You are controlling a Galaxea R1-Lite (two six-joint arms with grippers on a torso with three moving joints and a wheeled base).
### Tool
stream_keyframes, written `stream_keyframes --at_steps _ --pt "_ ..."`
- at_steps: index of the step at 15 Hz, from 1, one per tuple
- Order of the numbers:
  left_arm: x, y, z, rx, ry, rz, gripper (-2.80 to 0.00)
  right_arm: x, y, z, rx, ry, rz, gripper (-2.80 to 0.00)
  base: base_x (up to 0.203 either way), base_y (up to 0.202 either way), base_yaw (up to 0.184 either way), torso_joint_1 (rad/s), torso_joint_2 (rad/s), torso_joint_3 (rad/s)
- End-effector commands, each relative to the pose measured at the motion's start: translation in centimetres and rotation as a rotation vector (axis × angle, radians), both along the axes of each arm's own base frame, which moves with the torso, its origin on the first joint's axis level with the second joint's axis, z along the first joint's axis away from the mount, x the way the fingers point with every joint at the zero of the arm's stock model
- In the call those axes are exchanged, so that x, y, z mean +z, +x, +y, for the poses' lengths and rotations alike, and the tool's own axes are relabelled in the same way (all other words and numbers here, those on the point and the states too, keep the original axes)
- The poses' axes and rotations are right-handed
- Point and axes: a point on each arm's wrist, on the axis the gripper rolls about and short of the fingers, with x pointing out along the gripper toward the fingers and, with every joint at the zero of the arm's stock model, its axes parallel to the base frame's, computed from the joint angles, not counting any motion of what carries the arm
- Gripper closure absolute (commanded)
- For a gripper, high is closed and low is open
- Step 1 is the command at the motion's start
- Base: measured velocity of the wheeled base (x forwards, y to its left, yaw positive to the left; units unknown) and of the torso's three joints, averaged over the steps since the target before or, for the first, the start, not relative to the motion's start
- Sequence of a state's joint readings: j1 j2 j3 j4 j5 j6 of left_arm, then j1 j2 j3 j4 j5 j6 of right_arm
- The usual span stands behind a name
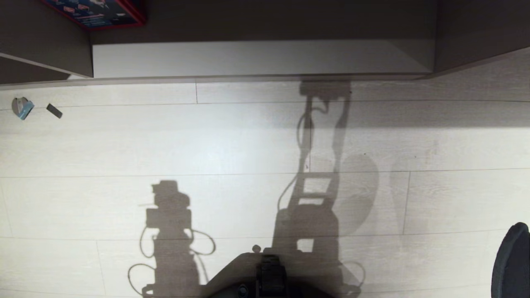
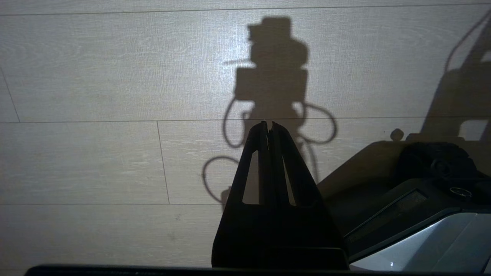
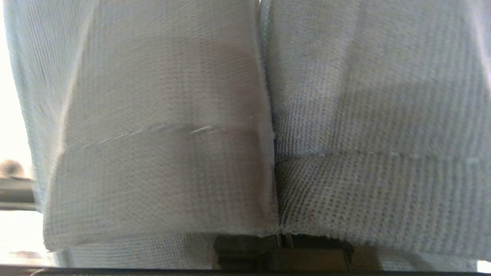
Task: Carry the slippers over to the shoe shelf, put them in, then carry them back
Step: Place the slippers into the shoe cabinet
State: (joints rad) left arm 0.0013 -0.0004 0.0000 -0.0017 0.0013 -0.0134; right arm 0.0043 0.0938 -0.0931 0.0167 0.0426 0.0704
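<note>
Slippers (image 3: 268,115) pinched side by side in the right gripper (image 3: 283,245).
Left gripper (image 2: 269,124) hangs pressed together above the pale plank floor (image 2: 96,76); shoe shelf (image 1: 248,58) stands at the floor's far edge.

I can read no text anywhere from my station. The only printed surface I find is a red-bordered blue sheet (image 1: 97,12) at the far upper left of the head view, and its small markings are too fine for me to make out. On the floor I see a small grey-and-blue scrap (image 1: 21,108) and a dark strip (image 1: 54,111) just beside it; neither shows me a legible label. Nothing readable lies near either set of fingers.
</note>
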Motion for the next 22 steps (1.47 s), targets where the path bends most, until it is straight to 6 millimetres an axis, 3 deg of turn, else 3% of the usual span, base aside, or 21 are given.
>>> stream_keyframes --at_steps 1,4,7,9,12,15,22 --pt "0.0 0.0 0.0 0.001 0.001 0.001 0.0 2.7 1.0 0.1 0.028 0.014 0.049 0.0 0.0 0.0 0.0 0.005 0.01 -0.03" --pt "0.0 0.0 0.0 0.001 0.001 0.001 0.0 7.1 5.2 0.4 0.142 0.043 0.158 0.0 0.0 0.0 0.0 0.0 0.0 0.0" --pt "0.0 0.0 0.0 -0.001 0.003 0.001 0.0 10.5 12.6 0.7 0.204 0.055 0.201 0.0 0.0 0.0 0.0 0.0 0.0 0.0" --pt "0.0 0.0 0.0 0.001 0.003 0.001 0.0 12.7 17.9 1.0 0.243 0.049 0.121 0.0 0.0 0.0 0.0 0.0 0.0 0.0" --pt "0.0 0.0 0.0 -0.001 0.006 0.001 0.0 17.6 22.5 1.8 0.306 0.023 -0.081 0.0 0.0 0.0 0.0 0.0 0.0 0.0" --pt "0.0 0.0 0.0 0.001 0.006 0.001 0.0 20.1 23.3 3.0 0.364 0.014 -0.182 0.0 0.0 0.0 0.0 0.0 0.0 0.0" --pt "0.0 0.0 0.0 0.001 0.006 0.001 0.0 19.6 24.2 3.2 0.352 -0.062 -0.178 0.0 0.0 0.0 0.0 0.0 0.0 0.0"
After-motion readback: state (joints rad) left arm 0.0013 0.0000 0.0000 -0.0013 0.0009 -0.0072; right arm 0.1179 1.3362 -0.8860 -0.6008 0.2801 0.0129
